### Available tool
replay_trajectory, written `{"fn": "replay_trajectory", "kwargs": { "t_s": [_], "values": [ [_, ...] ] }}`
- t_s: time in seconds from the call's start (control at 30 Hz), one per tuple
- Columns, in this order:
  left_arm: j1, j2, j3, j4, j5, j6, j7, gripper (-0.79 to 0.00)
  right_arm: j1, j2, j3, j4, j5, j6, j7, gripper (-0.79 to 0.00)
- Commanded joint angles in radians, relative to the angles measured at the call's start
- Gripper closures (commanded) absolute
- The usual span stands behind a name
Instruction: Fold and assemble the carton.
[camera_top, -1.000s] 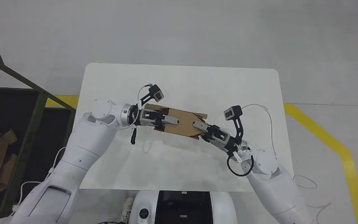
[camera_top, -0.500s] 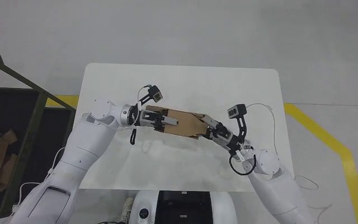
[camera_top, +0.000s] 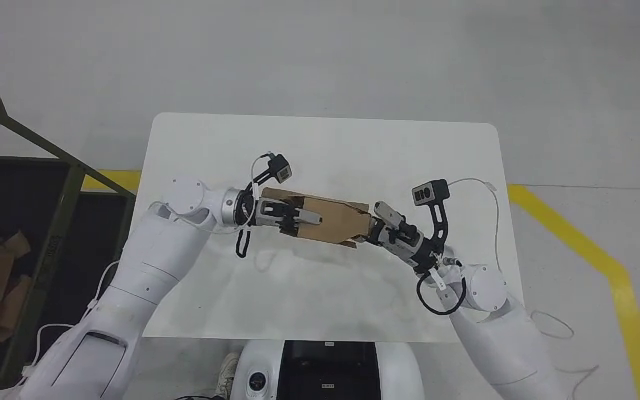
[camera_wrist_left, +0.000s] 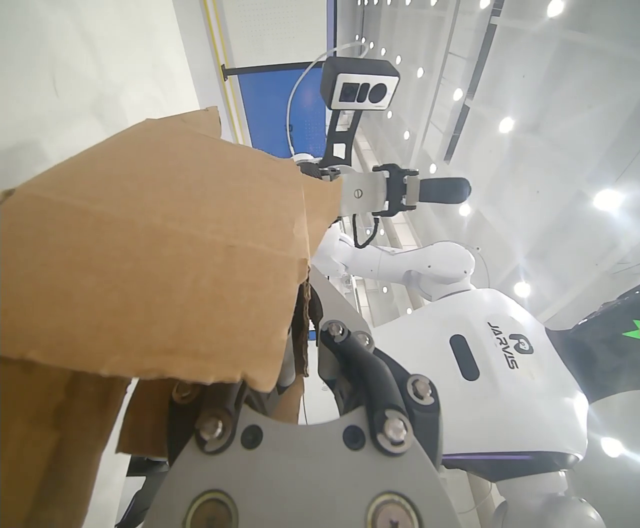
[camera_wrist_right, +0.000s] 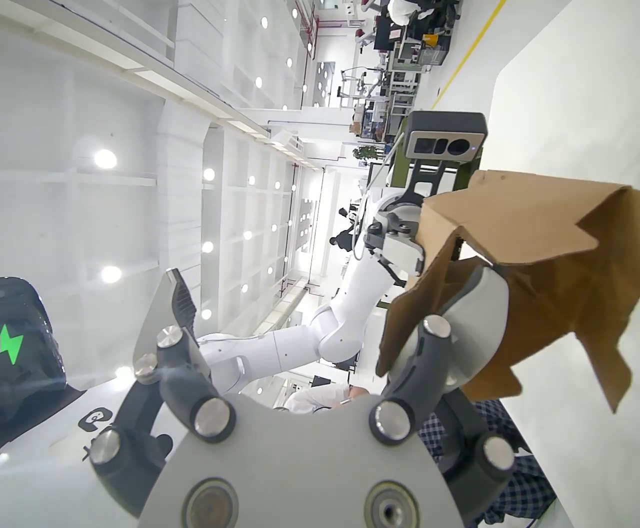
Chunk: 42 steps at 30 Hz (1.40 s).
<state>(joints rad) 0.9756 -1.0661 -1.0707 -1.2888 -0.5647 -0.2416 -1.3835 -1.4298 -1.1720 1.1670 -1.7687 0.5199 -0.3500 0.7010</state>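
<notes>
Top view: carton (camera_top: 325, 222) spanning between both grippers over middle of table (camera_top: 200, 160). Left gripper (camera_top: 288, 213) clamping 1 end, likely anchoring it so opposite end can be worked. Right gripper (camera_top: 380, 228) meeting that end.

Left wrist view: 1 finger (camera_wrist_left: 340, 310) lying against cardboard wall, the other hidden behind it; judging jaws closed on carton.

Right wrist view: jaws spreading wide, gripping nothing. 1 finger (camera_wrist_right: 475, 305) sitting inside carton's open end, probably for pushing flap; the other (camera_wrist_right: 170, 305) hanging free.

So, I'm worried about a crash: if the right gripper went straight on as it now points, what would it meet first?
Probably the brown cardboard carton, whose flapped end the open right gripper points into; farther along that line sits the left gripper, though depth is unclear.
</notes>
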Motion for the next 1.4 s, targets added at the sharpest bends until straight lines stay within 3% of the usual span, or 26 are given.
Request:
{"fn": "replay_trajectory", "kwargs": {
  "t_s": [0.0,0.87,1.37],
  "values": [
    [-0.003,-0.001,0.005,0.004,0.016,-0.002,0.009,0.000,0.000,-0.001,-0.003,-0.010,0.001,-0.003,-0.001,-0.785],
    [-0.006,-0.008,0.024,-0.032,-0.020,0.013,-0.007,0.000,0.058,-0.026,-0.105,-0.020,-0.023,0.011,-0.018,-0.785],
    [0.002,0.001,-0.038,0.026,-0.108,0.021,-0.031,0.000,-0.009,-0.010,0.010,-0.024,0.011,-0.008,-0.016,-0.785]
  ]
}}
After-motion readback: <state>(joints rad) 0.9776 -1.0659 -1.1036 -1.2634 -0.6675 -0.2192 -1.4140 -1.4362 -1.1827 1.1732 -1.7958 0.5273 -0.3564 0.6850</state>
